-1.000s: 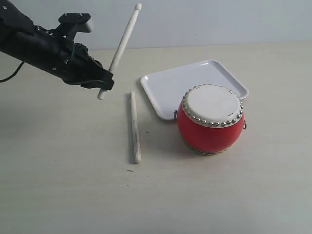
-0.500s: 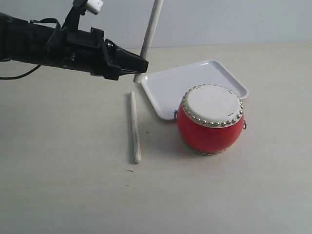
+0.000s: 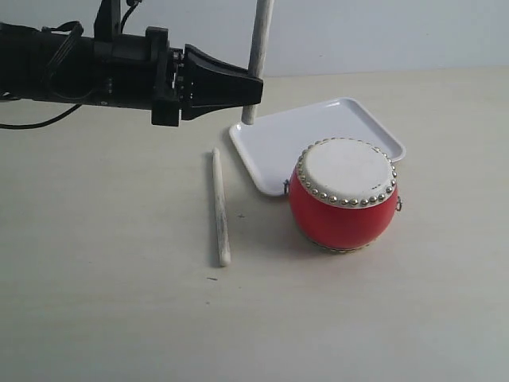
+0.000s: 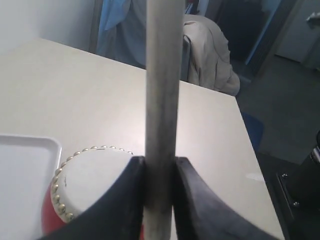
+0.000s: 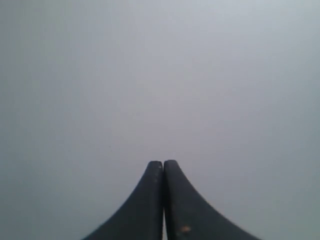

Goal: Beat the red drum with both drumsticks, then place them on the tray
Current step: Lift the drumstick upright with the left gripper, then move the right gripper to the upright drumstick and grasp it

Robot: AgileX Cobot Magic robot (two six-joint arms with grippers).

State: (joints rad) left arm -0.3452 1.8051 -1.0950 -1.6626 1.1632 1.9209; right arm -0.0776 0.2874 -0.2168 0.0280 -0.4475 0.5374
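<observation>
The red drum (image 3: 343, 195) with its off-white studded skin stands on the table, partly over the near corner of the white tray (image 3: 294, 135). My left gripper (image 3: 253, 89) is shut on one drumstick (image 3: 258, 56), held nearly upright, its lower end above the tray's left edge. The left wrist view shows that drumstick (image 4: 161, 100) pinched between the left gripper's (image 4: 160, 170) black fingers, with the drum (image 4: 95, 182) beyond. The other drumstick (image 3: 220, 207) lies flat on the table, left of the drum. My right gripper (image 5: 163, 164) is shut with nothing in it, facing a blank grey wall.
The beige table (image 3: 119, 302) stretches left and in front of the drum. The left arm (image 3: 79, 76) reaches in from the left at the back. In the left wrist view a chair with cloth (image 4: 207, 50) stands past the table's far edge.
The left arm has swung to the right with its drumstick, which has turned from a slant to nearly upright and now hangs over the tray's left edge. The drum and lying drumstick have not moved.
</observation>
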